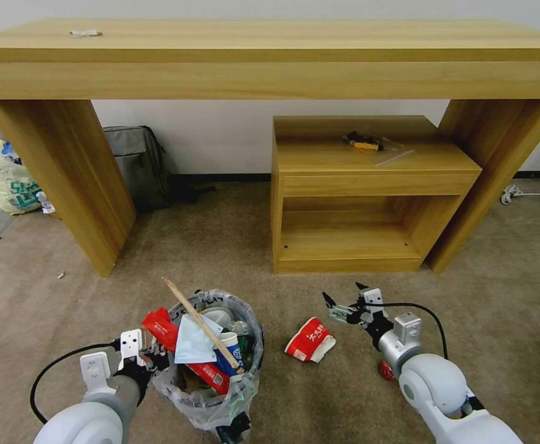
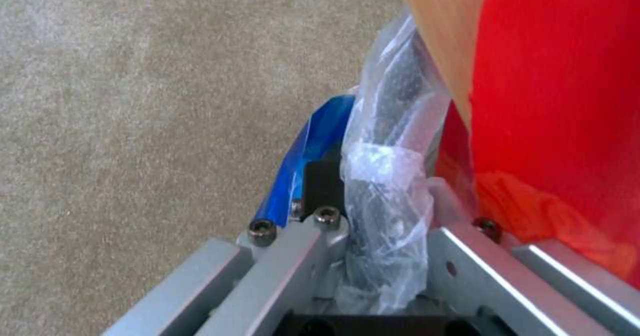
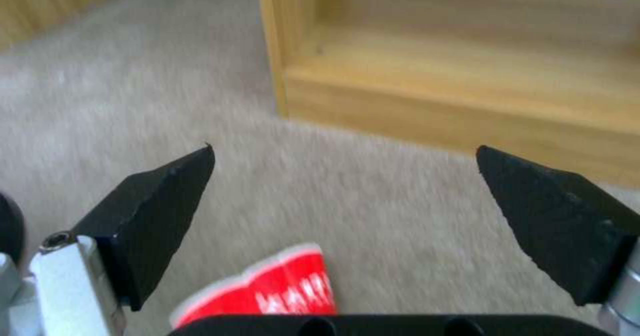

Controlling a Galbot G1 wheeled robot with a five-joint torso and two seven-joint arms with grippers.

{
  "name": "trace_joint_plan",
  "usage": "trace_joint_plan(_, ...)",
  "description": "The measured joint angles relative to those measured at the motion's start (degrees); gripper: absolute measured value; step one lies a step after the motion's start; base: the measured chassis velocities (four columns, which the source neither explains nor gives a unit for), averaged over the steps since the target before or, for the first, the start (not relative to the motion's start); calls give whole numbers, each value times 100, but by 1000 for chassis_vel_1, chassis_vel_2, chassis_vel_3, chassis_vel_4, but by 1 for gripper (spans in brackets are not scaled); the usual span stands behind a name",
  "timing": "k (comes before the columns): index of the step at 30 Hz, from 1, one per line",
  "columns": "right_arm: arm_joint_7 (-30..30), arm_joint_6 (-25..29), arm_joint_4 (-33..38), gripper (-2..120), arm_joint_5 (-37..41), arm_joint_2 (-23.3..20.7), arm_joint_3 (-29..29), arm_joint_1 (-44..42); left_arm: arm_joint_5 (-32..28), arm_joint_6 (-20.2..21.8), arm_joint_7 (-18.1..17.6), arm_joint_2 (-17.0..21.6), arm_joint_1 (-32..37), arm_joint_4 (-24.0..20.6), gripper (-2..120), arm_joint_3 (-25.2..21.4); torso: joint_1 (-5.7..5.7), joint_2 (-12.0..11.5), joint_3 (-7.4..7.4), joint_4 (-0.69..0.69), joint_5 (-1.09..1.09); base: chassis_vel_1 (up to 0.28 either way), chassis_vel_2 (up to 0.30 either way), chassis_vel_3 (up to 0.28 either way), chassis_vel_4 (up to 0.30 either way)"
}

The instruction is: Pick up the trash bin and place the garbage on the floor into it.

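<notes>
The wooden desk (image 1: 270, 58) spans the wall. Outside its left leg, at the far left, lies a yellowish tied shopping bag (image 1: 12, 179), with a grey backpack (image 1: 139, 165) just inside that leg.

In front of the desk on the beige carpet floor (image 1: 220, 246), the left gripper (image 1: 149, 357) is clamped on the near-left rim of the trash bin (image 1: 214, 394); the left wrist view shows the clear liner and dark rim pinched between its fingers (image 2: 320, 186), blue trim beside them. The bin is heaped with garbage: a stick (image 1: 200, 324) slanting out of it, a white paper (image 1: 192, 342), red wrappers (image 1: 165, 330) and a blue-white paper cup (image 1: 231, 351).

Right of the bin, in front of the low shelf unit (image 1: 356, 197) under the desk, a red-white carton (image 1: 310, 340) lies on its side on the carpet. Just right of it, the right gripper (image 1: 344, 296) hovers low, jaws spread wide and empty, the carton's edge (image 3: 280, 286) below them.
</notes>
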Motion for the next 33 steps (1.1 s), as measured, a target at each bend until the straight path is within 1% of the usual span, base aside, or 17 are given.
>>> trace_joint_plan(3, -161, 2, -192, 100, -2, -75, 10, 38, 0, 0, 1, 0, 2, 9, 0, -4, 0, 0, 0, 0, -1, 0, 0, 0, 0)
trace_joint_plan(5, -525, -19, -665, 100, -64, -214, -32, 160, 0, 0, 2, 0, 4, 29, 0, -8, 0, 0, 0, 1, -1, 0, 0, 0, 0)
trace_joint_plan(6, -525, -19, -665, 100, -64, -214, -32, 160, 0, 0, 2, 0, 4, 29, 0, -8, 0, 0, 0, 1, -1, 0, 0, 0, 0)
trace_joint_plan(9, -845, -98, -1308, 100, -144, -217, -279, 411, 7, 0, -2, -17, -6, 55, 0, -8, 0, 0, 0, 1, -1, 0, 0, 0, 0)
trace_joint_plan(10, -845, -98, -1308, 100, -144, -217, -279, 411, 7, 0, -2, -17, -6, 55, 0, -8, 0, 0, 0, 1, -1, 0, 0, 0, 0)
trace_joint_plan(13, -870, -252, -1878, 100, 81, -65, -587, 771, 11, 0, -14, -30, -6, 64, 0, -9, 0, 0, 1, 1, 0, 0, 0, 0, 0)
trace_joint_plan(14, -870, -252, -1878, 100, 81, -65, -587, 771, 11, 0, -14, -30, -6, 64, 0, -9, 0, 0, 1, 1, 0, 0, 0, 0, 0)
trace_joint_plan(16, -871, -339, -2138, 100, 258, 14, -708, 985, 10, 0, -23, -32, 19, 62, 0, -33, 0, 0, 0, 2, 0, 0, 0, 0, 0)
trace_joint_plan(18, -877, -432, -2206, 100, 338, 35, -741, 1049, 10, 0, -30, -32, 31, 56, 0, -51, 0, 0, 1, 2, -1, 0, 0, 0, 0)
trace_joint_plan(21, -846, -749, -2341, 100, 629, 87, -848, 1164, -29, 0, -40, -11, 40, 31, 0, -107, 0, 0, 0, 1, -2, 0, 0, 0, 0)
trace_joint_plan(24, -785, -814, -2527, 100, 670, 186, -923, 1243, -53, 0, -46, 9, 19, 31, 0, -117, 0, 0, 0, 0, -2, 0, 0, 0, 0)
trace_joint_plan(29, -701, -832, -2796, 100, 668, 358, -1031, 1358, -61, 0, -50, 13, 21, 31, 0, -117, 0, 0, 0, 1, -2, 0, 0, 0, 0)
trace_joint_plan(32, -699, -583, -3171, 100, 473, 591, -1169, 1512, -61, 0, -51, 12, 36, 19, 0, -104, 0, 0, 0, 1, -1, 0, 0, 0, 0)
trace_joint_plan(33, -699, -583, -3171, 100, 473, 591, -1169, 1512, -61, 0, -51, 12, 36, 19, 0, -104, 0, 0, 0, 1, -1, 0, 0, 0, 0)
